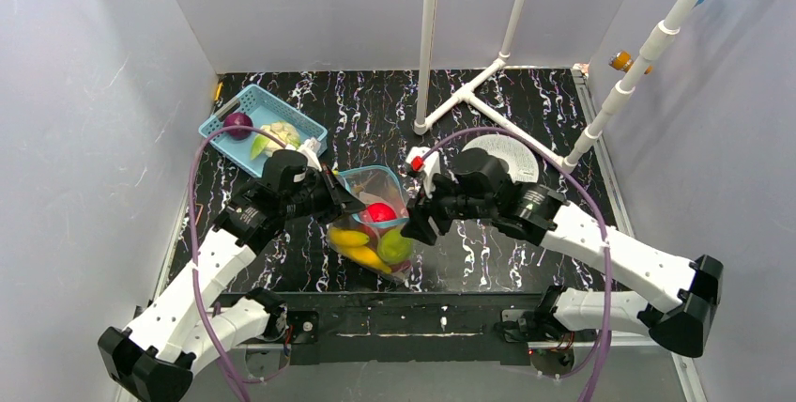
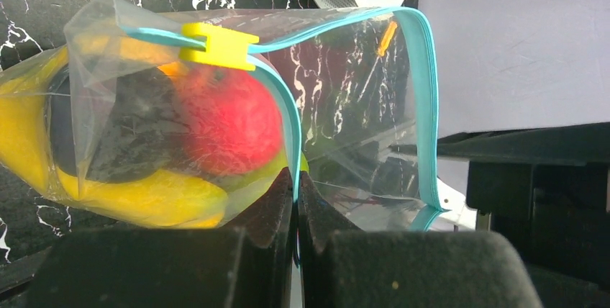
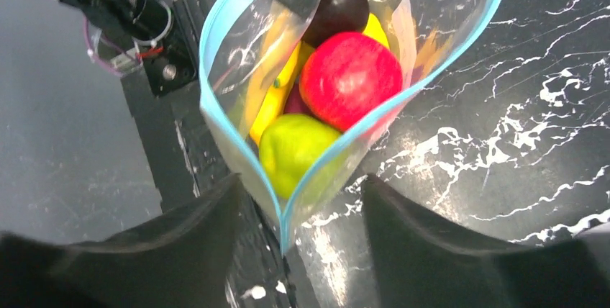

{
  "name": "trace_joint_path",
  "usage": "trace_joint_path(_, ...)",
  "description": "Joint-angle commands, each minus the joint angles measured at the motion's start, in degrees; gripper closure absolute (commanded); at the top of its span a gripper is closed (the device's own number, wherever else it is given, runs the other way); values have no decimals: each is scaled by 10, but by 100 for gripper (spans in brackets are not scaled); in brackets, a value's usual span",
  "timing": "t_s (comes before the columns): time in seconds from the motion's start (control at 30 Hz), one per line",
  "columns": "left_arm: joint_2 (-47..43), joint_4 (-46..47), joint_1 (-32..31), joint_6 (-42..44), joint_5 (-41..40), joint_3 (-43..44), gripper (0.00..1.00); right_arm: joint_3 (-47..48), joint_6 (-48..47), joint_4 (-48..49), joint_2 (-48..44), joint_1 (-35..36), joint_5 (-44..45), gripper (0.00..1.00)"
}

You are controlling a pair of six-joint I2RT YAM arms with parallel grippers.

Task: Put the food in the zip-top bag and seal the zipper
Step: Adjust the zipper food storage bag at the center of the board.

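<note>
The clear zip-top bag (image 1: 375, 197) stands open at the table's middle. It holds food: a red piece (image 1: 380, 211), yellow bananas (image 1: 355, 238) and a green piece (image 1: 394, 246). My left gripper (image 2: 296, 186) is shut on the teal zipper (image 2: 291, 135) at the bag's left rim, just below the yellow slider (image 2: 219, 45). My right gripper (image 3: 300, 182) is open, its jaws standing either side of the bag's near corner without touching it. The red piece (image 3: 350, 78) and the green piece (image 3: 295, 150) show through the mouth. More food, among it a purple onion (image 1: 237, 124), lies in the basket.
A light-blue basket (image 1: 291, 114) sits at the back left. A white perforated disc (image 1: 512, 153) lies behind my right arm. A white pipe frame (image 1: 469, 92) stands at the back, with grey walls on three sides.
</note>
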Motion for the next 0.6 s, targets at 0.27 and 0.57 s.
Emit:
trace_joint_path(0.27,-33,-2,21,93,-21,33,77,25,-130,71,50,-25,72,99)
trace_joint_path(0.57,-88,62,170,343,127,1,20,-12,-213,61,0,-136,-121,99)
